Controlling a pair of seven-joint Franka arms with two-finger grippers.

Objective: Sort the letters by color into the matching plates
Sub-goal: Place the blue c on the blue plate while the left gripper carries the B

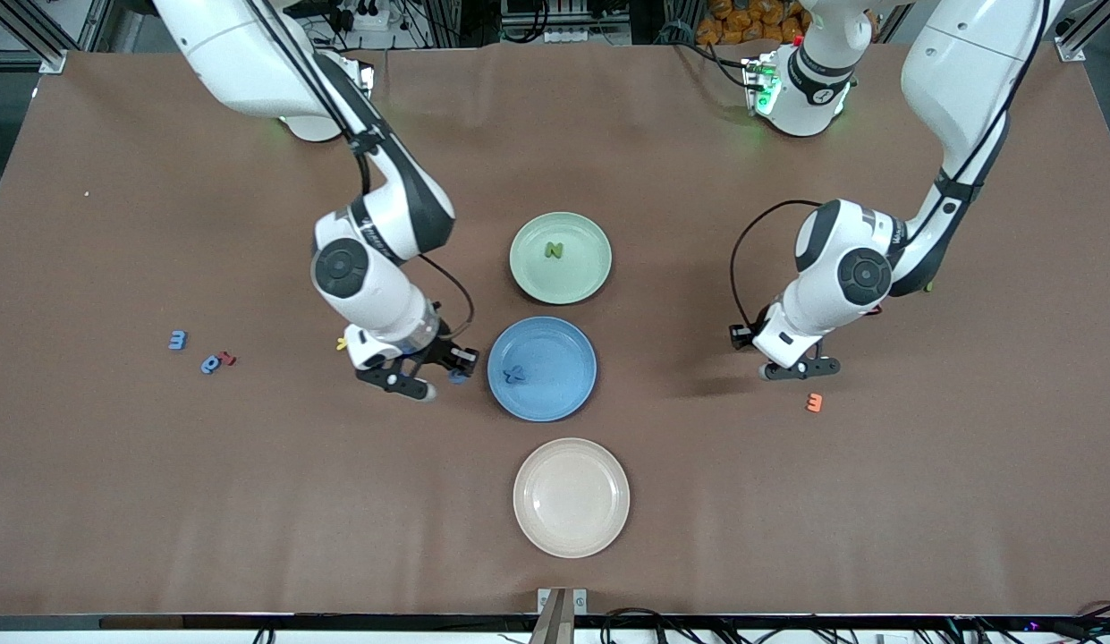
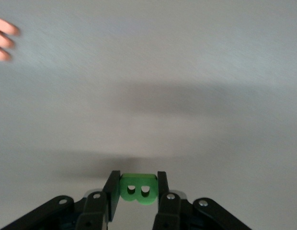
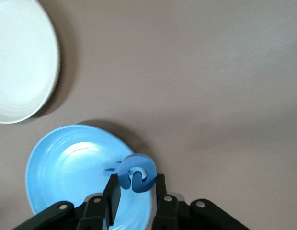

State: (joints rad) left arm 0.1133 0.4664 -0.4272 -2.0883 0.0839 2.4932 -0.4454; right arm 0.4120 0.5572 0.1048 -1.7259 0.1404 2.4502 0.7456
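Observation:
My right gripper (image 1: 451, 377) is shut on a small blue letter (image 3: 137, 173) and hangs well above the table at the rim of the blue plate (image 1: 572, 394), on the side toward the right arm's end. One blue letter (image 1: 514, 374) lies in that plate. The pale green plate (image 1: 583, 268) lies farther from the front camera and holds a green letter (image 1: 554, 250). My left gripper (image 1: 809, 367) is shut on a green letter B (image 2: 137, 189) above bare table toward the left arm's end. Two more blue letters (image 1: 177, 340) (image 1: 210, 364) lie toward the right arm's end.
A beige plate (image 1: 571, 497) lies nearest the front camera, in line with the other two. An orange letter (image 1: 814, 402) lies just below the left gripper in the front view. A yellow letter (image 1: 343, 342) sits by the right wrist, and a red letter (image 1: 227, 358) touches one blue letter.

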